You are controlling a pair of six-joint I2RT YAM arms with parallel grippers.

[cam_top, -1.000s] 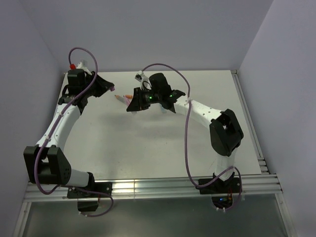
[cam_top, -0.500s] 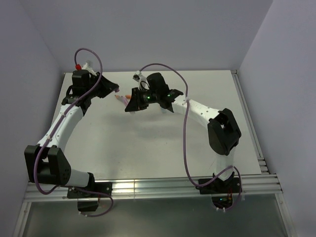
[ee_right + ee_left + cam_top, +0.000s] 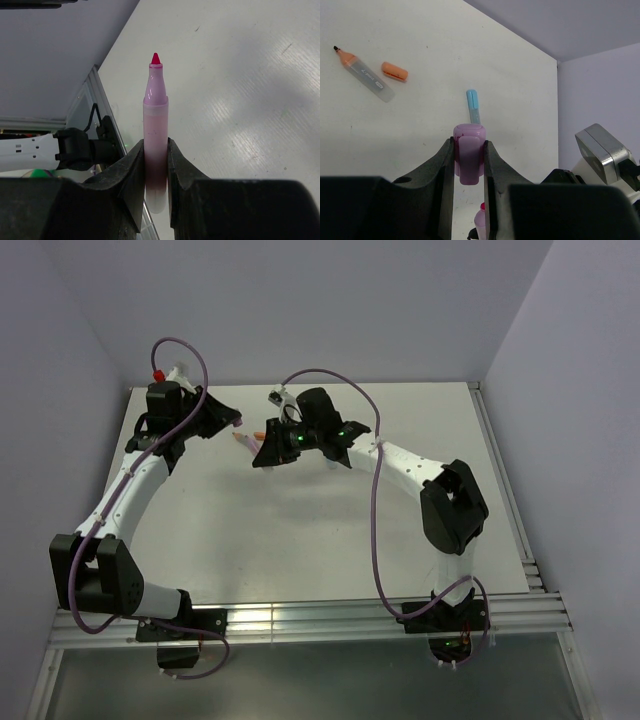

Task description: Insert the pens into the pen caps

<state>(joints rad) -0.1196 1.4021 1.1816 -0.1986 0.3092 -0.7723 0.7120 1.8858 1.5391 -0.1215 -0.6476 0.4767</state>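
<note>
Pinching the pink cap [image 3: 469,145] between closed fingers, the left end effector [image 3: 469,152] leaves the cap's ends clear. The right end effector [image 3: 156,150] is clamped low on the pink pen [image 3: 155,100], probably so its red tip stays free to enter. Both hover at the bench's [image 3: 420,40] 11 o'clock; blue pen [image 3: 473,106], orange pen [image 3: 364,74] and orange cap [image 3: 395,71] lie loose.

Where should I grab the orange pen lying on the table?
Take the orange pen by its clear barrel, toward the rear end, coming straight down with jaws across its width: it lies flat, and the tip must stay free for the orange cap.
</note>
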